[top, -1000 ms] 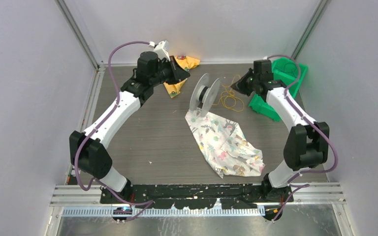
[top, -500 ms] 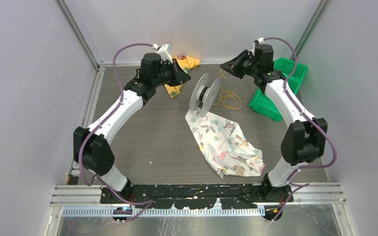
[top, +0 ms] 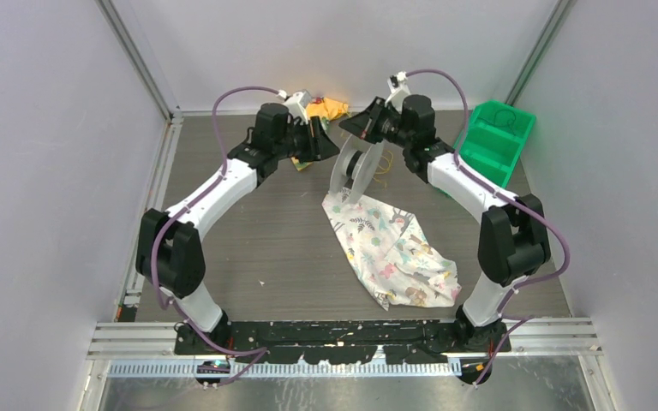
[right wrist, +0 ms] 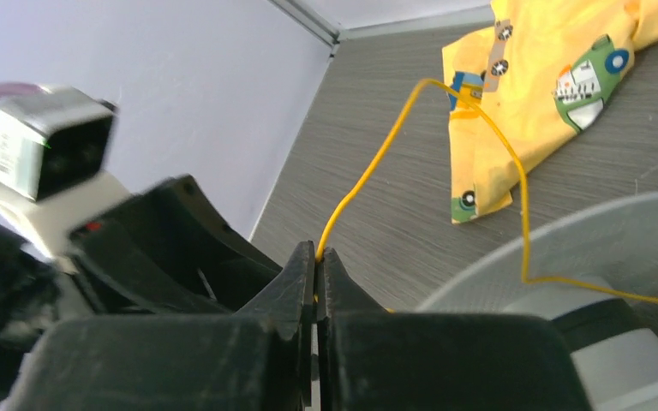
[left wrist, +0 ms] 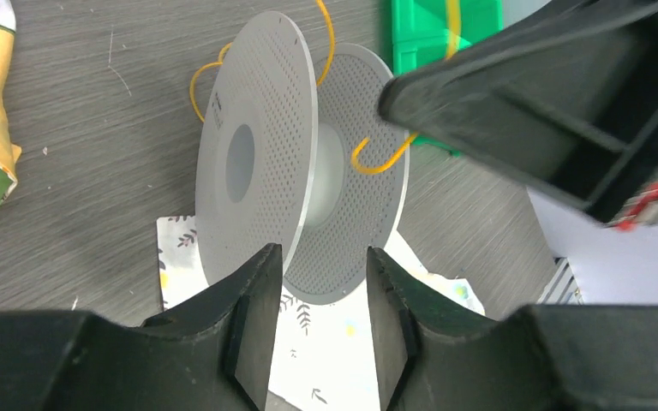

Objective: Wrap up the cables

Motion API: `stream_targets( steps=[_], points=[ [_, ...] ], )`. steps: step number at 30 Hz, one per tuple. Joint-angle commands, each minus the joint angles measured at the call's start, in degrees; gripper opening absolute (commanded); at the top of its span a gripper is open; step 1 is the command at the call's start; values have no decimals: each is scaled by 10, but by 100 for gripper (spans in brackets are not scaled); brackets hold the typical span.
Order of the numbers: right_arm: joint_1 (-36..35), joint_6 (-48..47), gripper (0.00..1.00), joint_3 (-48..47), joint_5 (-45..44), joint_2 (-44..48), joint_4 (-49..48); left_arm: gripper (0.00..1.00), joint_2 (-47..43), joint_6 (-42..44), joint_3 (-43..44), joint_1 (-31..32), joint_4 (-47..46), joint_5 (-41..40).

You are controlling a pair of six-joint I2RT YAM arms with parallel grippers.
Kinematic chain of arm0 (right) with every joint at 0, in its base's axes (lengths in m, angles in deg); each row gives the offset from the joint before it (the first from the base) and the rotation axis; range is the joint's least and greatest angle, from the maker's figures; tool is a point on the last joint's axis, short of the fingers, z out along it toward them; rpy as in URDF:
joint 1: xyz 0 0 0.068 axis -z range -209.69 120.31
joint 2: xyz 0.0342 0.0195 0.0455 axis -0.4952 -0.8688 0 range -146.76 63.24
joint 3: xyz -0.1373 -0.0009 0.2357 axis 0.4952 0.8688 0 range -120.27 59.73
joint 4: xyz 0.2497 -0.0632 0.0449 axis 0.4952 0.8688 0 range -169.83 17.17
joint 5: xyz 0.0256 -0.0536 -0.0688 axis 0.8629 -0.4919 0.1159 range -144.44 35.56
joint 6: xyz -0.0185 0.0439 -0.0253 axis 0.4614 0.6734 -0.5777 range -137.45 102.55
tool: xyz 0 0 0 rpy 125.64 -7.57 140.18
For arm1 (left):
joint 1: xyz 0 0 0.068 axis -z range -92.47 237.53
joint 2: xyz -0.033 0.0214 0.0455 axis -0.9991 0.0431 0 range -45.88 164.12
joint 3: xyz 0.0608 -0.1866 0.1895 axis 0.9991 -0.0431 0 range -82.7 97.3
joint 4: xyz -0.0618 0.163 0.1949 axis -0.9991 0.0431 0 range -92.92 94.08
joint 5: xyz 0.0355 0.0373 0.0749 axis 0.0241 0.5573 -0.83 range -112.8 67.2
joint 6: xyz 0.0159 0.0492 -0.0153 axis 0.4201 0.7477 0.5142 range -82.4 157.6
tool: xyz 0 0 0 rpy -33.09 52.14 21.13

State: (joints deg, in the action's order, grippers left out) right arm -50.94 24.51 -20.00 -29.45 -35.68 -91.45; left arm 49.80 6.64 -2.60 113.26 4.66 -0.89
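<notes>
Overhead camera, two wrist cameras.
The overhead one overlooks my whole table (top: 248, 231); the wrist views sit close, both catching the spool (left wrist: 300, 171).

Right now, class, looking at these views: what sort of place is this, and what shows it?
Probably a robotics test cell: blank walls box in a table, a left arm and right arm are mounted at its near edge, and practice props lie about, a spool, cable and cloth.

The spool (left wrist: 257, 163) is pale grey plastic, matt, its rims finely dotted. The cable (right wrist: 367, 174) is smooth and string-thin. The table (top: 248, 240) has a matt grey wood grain. The floral cloth (top: 394, 253) and the yellow printed cloth (right wrist: 557, 68) are soft, creased fabric. The green bin (top: 497, 141) is smooth plastic, and the left gripper (left wrist: 321, 261) is matt black plastic.
</notes>
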Motion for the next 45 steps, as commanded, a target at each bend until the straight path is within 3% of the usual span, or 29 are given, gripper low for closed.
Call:
stream_targets(
  steps=[1, 7, 30, 37, 40, 45],
  points=[
    [4, -26, 1, 53, 32, 4, -163, 47, -17, 14, -4, -3, -6, -11],
    [5, -52, 1, 69, 74, -4, -173, 55, -42, 23, -33, -3, -19, -31],
    [22, -85, 1, 134, 101, 5, -209, 58, -23, -5, -53, 4, -67, -4],
    [22, -25, 1, 136, 100, -4, -241, 63, -28, 75, -80, 51, -121, -95],
    [21, -8, 1, 129, 99, -3, -242, 64, -34, 112, -126, 69, -195, -136],
    [21, -7, 0, 135, 105, -4, -256, 65, -26, 115, -153, 80, -257, -181]
  ],
)
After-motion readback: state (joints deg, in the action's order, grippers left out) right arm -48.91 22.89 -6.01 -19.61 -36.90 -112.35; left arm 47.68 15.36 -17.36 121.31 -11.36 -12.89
